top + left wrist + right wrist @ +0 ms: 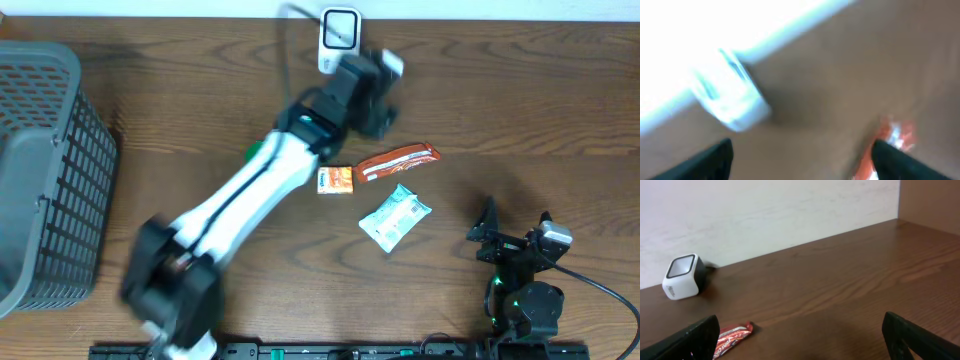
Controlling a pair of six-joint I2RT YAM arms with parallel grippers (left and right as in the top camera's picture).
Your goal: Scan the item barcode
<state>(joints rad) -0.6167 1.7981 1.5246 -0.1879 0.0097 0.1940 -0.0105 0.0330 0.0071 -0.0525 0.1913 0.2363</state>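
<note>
Release seems just done: left gripper (802,144), wide and empty near the white cube-shaped scanner (735,105), is swinging well above the red foil snack wrapper (397,161) beside one finger; right gripper (801,317) gapes idle.

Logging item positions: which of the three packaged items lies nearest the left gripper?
The red snack bar, close by the left gripper; the orange box and pale pouch lie farther off.

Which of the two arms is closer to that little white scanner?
Left. The left gripper is close beside the scanner; the right gripper is far off toward the front.
</note>
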